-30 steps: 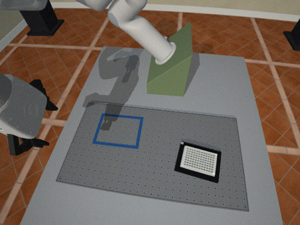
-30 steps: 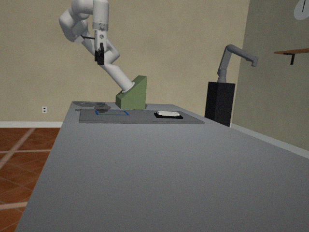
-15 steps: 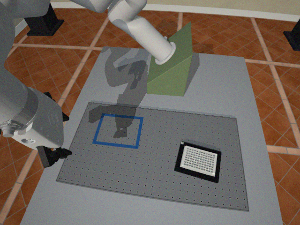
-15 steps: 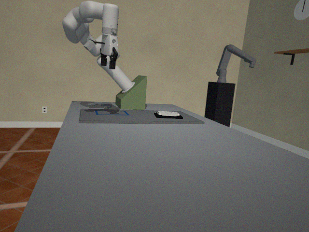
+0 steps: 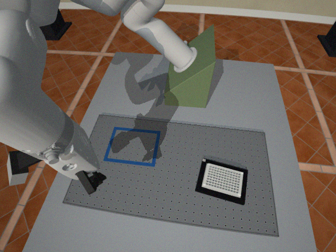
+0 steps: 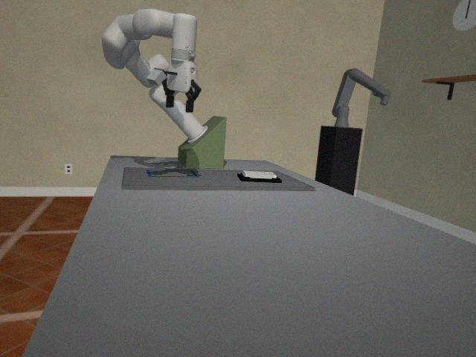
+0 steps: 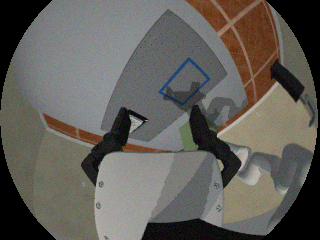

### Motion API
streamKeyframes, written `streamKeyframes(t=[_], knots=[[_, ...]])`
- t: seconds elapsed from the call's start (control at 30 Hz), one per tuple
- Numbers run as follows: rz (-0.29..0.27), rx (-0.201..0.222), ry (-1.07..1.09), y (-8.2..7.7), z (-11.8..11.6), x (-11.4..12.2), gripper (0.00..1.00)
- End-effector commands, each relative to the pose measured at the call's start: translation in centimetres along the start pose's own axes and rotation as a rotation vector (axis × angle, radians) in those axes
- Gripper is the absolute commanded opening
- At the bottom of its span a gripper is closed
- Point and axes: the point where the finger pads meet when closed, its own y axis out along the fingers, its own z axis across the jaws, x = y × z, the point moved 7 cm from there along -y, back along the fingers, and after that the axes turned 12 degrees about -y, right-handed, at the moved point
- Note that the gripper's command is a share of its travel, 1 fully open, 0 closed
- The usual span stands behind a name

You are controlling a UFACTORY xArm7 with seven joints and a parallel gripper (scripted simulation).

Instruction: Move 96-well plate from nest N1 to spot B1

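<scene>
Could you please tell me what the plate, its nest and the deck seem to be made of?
Plate: probably white moulded plastic, matte, with a fine grid of wells.
Nest: looks like black plastic or anodised metal; a flat dark frame, no gloss.
Deck: likely grey metal breadboard, matte, dotted with regular holes.

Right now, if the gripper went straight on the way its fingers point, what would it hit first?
Probably the perforated deck plate, somewhere near the blue taped outline. The open gripper hangs high and points downward, with nothing visible between; exact landing spot is unclear.
</scene>
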Motion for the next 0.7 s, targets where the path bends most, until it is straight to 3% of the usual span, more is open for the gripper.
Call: streamKeyframes(t=[0.0,0.67], knots=[[0.009,-0.009,-0.094,0.3,-1.4,0.7,1.00],[0.037,-0.018,-0.446,2.2,-6.2,4.0,1.00]])
